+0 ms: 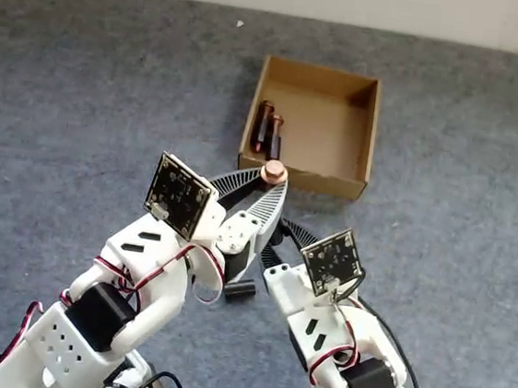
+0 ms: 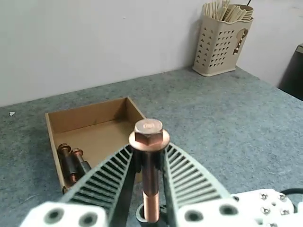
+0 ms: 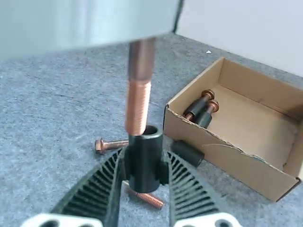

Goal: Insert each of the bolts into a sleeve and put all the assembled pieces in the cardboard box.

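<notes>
Bolt (image 2: 149,170): I had it upright in the left gripper (image 2: 149,149), head up and threaded end down, the fingers clenched on the shank just under the flange.
Sleeve (image 3: 144,163): the right gripper (image 3: 143,156) grasped it around its wall, standing on end with the bore open upward.
Key relation: the Bolt hung directly above the sleeve. Both long axes ran near vertical and, as I judged, close to in line. The threaded tip sat at the sleeve's mouth, a little toward one side of the rim. I could not tell whether it had entered the bore.
Arm roles: the left arm carried the part that had to travel, and the right held the target beneath it.
Next move, as I judged: a slight sideways centring, then a straight drop along the axis.
Risk: the tip could catch the rim and tilt the sleeve.
Box (image 1: 316,180): it lay just beyond both grippers, with two assembled pieces (image 1: 267,130) along one wall.
Mat (image 1: 84,92): a loose bolt (image 3: 110,144), a second bolt (image 3: 147,199) and a spare sleeve (image 3: 187,152) lay near the box.
</notes>
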{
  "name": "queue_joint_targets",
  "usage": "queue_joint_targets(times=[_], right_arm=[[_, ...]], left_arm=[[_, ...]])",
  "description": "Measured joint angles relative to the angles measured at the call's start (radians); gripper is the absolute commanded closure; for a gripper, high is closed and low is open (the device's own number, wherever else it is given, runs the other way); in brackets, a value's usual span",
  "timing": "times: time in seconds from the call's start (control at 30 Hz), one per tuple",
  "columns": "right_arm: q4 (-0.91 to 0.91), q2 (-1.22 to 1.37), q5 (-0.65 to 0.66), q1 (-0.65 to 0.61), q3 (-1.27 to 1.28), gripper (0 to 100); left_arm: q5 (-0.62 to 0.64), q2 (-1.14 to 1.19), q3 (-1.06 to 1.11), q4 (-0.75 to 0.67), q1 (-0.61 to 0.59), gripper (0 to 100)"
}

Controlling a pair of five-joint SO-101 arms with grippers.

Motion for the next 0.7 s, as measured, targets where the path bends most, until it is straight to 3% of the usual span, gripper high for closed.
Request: queue_joint_targets(times=[0.7], right_arm=[[0.011, 0.002, 0.0, -0.002, 0.002, 99.3]], left_arm=[[0.0, -0.003, 0.078, -0.066, 0.0, 100]])
